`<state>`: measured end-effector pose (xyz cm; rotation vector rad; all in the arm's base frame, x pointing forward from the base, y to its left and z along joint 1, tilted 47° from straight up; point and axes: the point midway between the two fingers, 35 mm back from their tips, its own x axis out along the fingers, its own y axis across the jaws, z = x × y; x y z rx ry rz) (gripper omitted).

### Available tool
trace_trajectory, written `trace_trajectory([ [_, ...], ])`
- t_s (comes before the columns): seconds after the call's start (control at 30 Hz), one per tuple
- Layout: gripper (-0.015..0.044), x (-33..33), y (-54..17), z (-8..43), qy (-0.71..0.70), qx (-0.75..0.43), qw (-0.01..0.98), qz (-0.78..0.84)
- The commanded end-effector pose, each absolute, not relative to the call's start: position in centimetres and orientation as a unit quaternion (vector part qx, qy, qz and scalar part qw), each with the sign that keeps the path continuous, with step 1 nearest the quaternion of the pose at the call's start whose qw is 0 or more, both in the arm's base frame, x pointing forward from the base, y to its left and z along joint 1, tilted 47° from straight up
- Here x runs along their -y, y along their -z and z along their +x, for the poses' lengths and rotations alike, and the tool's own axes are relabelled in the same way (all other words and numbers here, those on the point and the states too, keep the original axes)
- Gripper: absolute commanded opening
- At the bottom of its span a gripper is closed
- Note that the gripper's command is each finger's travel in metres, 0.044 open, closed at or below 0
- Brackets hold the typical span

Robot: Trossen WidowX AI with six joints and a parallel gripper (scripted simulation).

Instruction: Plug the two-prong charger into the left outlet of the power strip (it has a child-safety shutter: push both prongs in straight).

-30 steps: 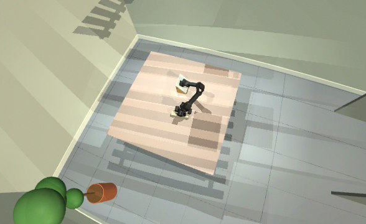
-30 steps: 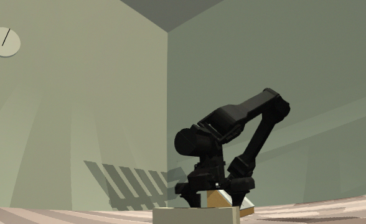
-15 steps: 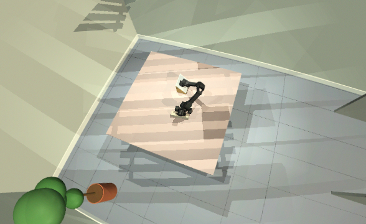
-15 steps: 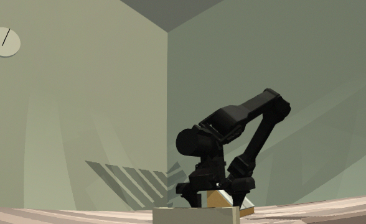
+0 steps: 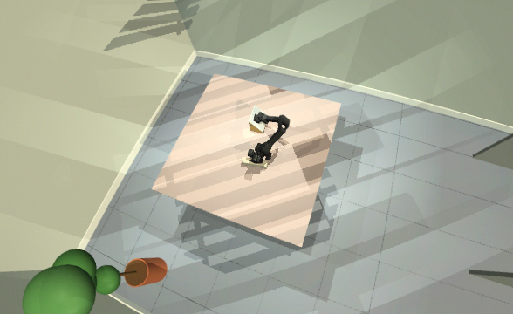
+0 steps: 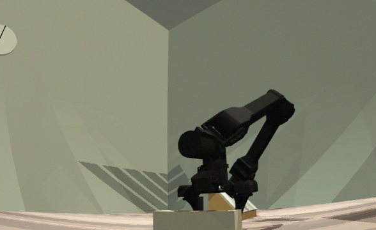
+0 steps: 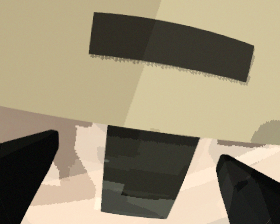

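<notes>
Reaching over the table (image 5: 222,192), the arm (image 6: 239,134) is hanging just above the power strip (image 7: 71,36). The gripper (image 7: 138,176) is standing wide open, holding nothing, its dark fingers flanking the charger (image 7: 147,169), which is sitting against the strip's lower edge. Judging by this, the charger is looking released and apparently seated; only confirming the plug-in and pulling away appear left.
</notes>
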<state>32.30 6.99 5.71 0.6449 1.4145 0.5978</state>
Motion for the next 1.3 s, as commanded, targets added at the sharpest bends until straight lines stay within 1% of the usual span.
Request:
trace_trajectory([
  [0.0, 0.044, -7.1, -5.6, 32.1, -0.268, -0.628, 0.672, 0.288],
  [1.27, 0.044, -7.4, -5.3, 28.0, -0.268, -0.629, 0.671, 0.288],
])
